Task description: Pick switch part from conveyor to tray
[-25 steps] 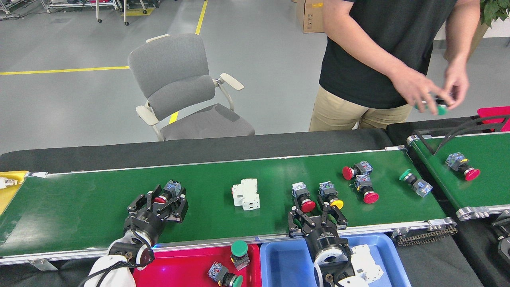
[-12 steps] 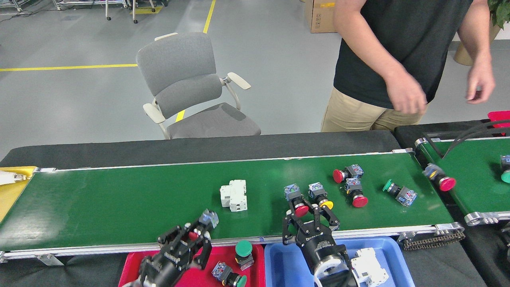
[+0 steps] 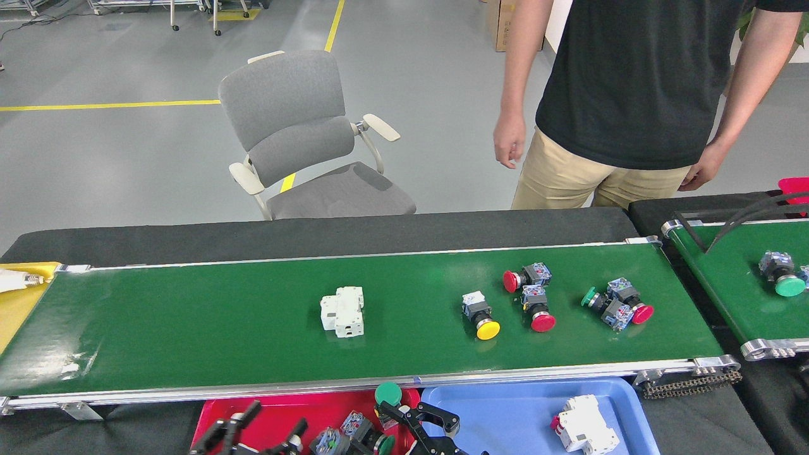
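The conveyor (image 3: pixel 189 328) carries several switch parts: a yellow-capped one (image 3: pixel 480 316), two red-capped ones (image 3: pixel 519 278) (image 3: pixel 537 313), and a green and red pair (image 3: pixel 616 303) lying together. A white breaker (image 3: pixel 342 311) lies mid-belt. Below the belt's near rail sits the red tray (image 3: pixel 272 414) with a green-capped switch (image 3: pixel 387 395) and two more switch parts (image 3: pixel 328 439) (image 3: pixel 360 430). At the bottom edge my left gripper (image 3: pixel 256 433) hangs over the red tray, fingers spread. My right gripper (image 3: pixel 420 417) is over the seam between the red and blue trays, fingers apart, with nothing visible between them.
A blue tray (image 3: pixel 505 417) holds a white breaker (image 3: pixel 584 426). A second green belt (image 3: pixel 727 272) at the right carries a green-capped switch (image 3: pixel 784 281). A person (image 3: pixel 632 95) stands behind the belt, beside a grey chair (image 3: pixel 303 139). A yellow bin (image 3: pixel 19 297) sits at the left end.
Both grippers pulled back from the belt to over the trays. The left gripper no longer holds its red switch. The red switch by the right gripper is gone from the belt. Parts drifted left.
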